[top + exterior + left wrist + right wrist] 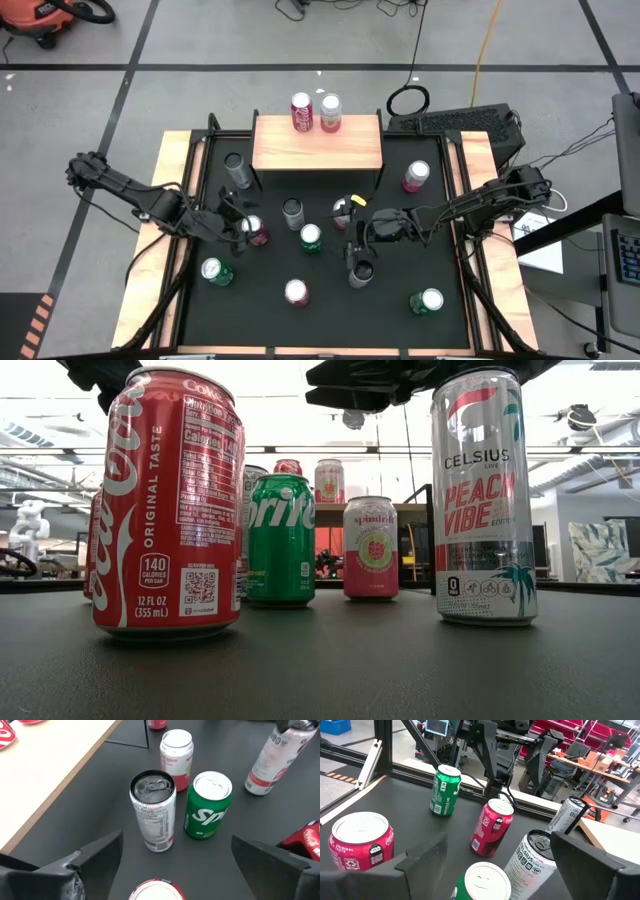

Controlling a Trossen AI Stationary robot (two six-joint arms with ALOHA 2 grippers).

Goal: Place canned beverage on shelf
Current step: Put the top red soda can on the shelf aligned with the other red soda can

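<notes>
- We find the left gripper (pixel 243 226) low over the black mat (pixel 390 290), left of centre, fingers spread wide with nothing between them; in its wrist view the two dark fingers (pixel 92 857) stand well apart.
- Just beside its tips stands a dark red can (pixel 256 231), upright; we cannot tell whether they touch.
- Ahead of it in the left wrist view: a slim silver can (pixel 153 810) and a green Sprite can (pixel 208 805), close together, both upright.
- The right gripper (pixel 357 240) sits near the mat's centre, also spread wide and empty, with a grey can (pixel 361 271) just in front of it.
- Its wrist view looks past a green-sided can with a white lid (pixel 482 881) and a tilted white can (pixel 530 857) toward the left arm.
- Outward, we note the shelf (pixel 317 143) at the mat's far edge, wood top on thin black legs.
- Two canned beverages stand on it near its back edge, close together: a red cola can (pixel 301 111) and a pink can (pixel 330 112).
- Other cans are scattered upright over the mat, well apart.
</notes>
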